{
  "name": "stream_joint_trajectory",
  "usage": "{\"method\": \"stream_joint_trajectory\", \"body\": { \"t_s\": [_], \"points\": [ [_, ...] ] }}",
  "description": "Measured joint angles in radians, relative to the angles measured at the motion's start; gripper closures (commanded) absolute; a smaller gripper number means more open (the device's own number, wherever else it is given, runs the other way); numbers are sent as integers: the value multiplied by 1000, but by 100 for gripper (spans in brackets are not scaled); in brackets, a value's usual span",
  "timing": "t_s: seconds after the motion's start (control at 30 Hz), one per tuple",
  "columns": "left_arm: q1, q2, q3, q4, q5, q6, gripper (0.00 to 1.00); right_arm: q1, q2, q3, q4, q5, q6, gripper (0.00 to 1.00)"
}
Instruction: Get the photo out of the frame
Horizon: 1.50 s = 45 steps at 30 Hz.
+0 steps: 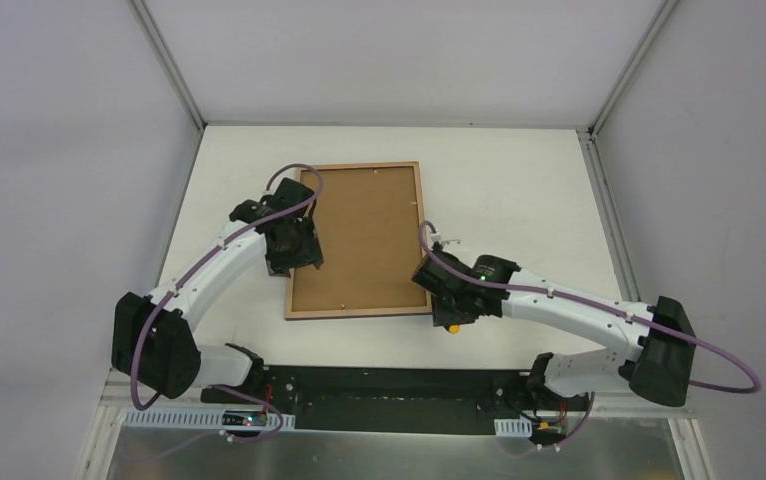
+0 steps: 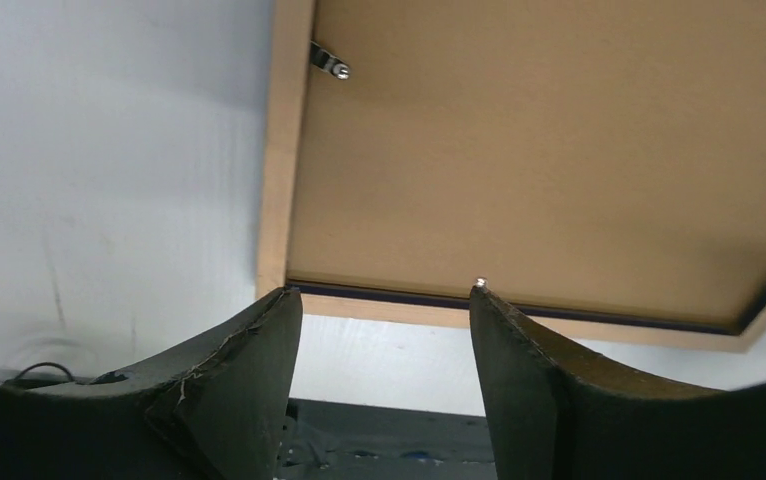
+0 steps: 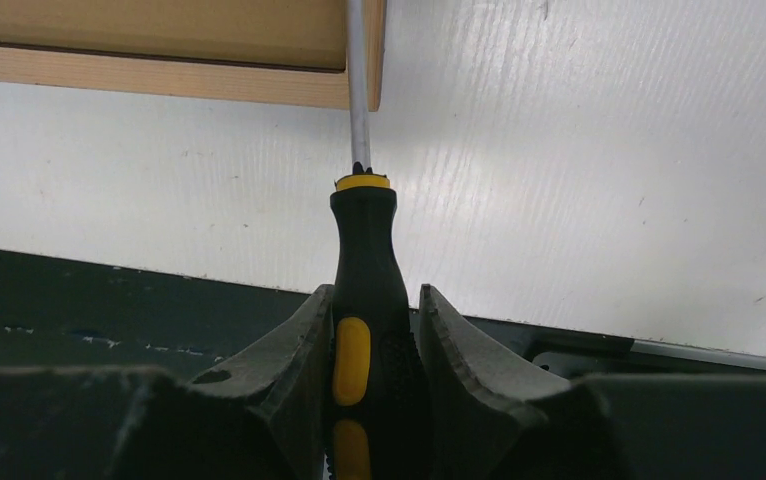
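Observation:
The frame (image 1: 359,313) lies face down on the white table, its light wood rim around a brown backing board (image 1: 364,235). The photo is hidden under that board. My left gripper (image 1: 286,264) hovers over the frame's left side, open and empty. In the left wrist view its tips (image 2: 384,290) line up with the near rim (image 2: 389,308) by the left corner. My right gripper (image 1: 444,303) is shut on a black and yellow screwdriver (image 3: 364,250). The screwdriver's steel shaft (image 3: 357,80) reaches along the frame's near right corner (image 3: 364,95).
A metal turn clip (image 2: 329,62) sits on the left rim over the backing board (image 2: 559,150). A small metal stud (image 2: 479,282) shows at the near rim. The black base plate (image 1: 389,385) runs along the table's near edge. White walls enclose the table.

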<state>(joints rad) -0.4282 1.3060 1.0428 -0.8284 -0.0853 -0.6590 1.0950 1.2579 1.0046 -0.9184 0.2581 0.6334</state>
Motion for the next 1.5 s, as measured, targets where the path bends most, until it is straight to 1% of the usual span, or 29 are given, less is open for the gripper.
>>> {"method": "stream_joint_trajectory", "body": {
  "t_s": [0.07,0.2,0.3,0.43,0.53,0.67,0.8,0.87,0.9,0.97,1.0,1.1,1.2,1.33,1.5],
  "points": [
    [21,21,0,-3,-19,22,38,13,24,6,3,24,10,100],
    [59,71,-9,-3,-35,72,34,22,35,7,24,60,16,100],
    [81,90,-41,8,-27,106,34,22,36,7,45,78,16,100],
    [118,107,-94,35,13,152,36,22,46,7,67,94,15,100],
    [151,121,-116,68,51,167,39,23,52,4,92,97,13,100],
    [211,153,-130,116,109,177,36,23,52,-5,121,97,13,100],
    [258,195,-138,144,147,178,37,23,52,-15,134,98,14,100],
    [267,220,-138,154,167,178,39,22,52,-25,140,98,15,100],
    [266,232,-138,158,179,178,43,22,52,-30,142,98,17,100],
    [266,256,-138,167,206,179,54,22,52,-37,141,103,19,100],
    [266,265,-138,169,217,179,58,22,52,-39,140,106,20,100],
    [269,278,-138,166,252,185,64,22,52,-40,140,118,21,100],
    [269,278,-139,167,265,188,63,22,52,-40,137,132,21,100],
    [269,276,-143,170,269,188,56,22,52,-40,130,148,21,100],
    [269,258,-160,181,269,187,55,22,51,-63,129,154,20,100]
  ]
}}
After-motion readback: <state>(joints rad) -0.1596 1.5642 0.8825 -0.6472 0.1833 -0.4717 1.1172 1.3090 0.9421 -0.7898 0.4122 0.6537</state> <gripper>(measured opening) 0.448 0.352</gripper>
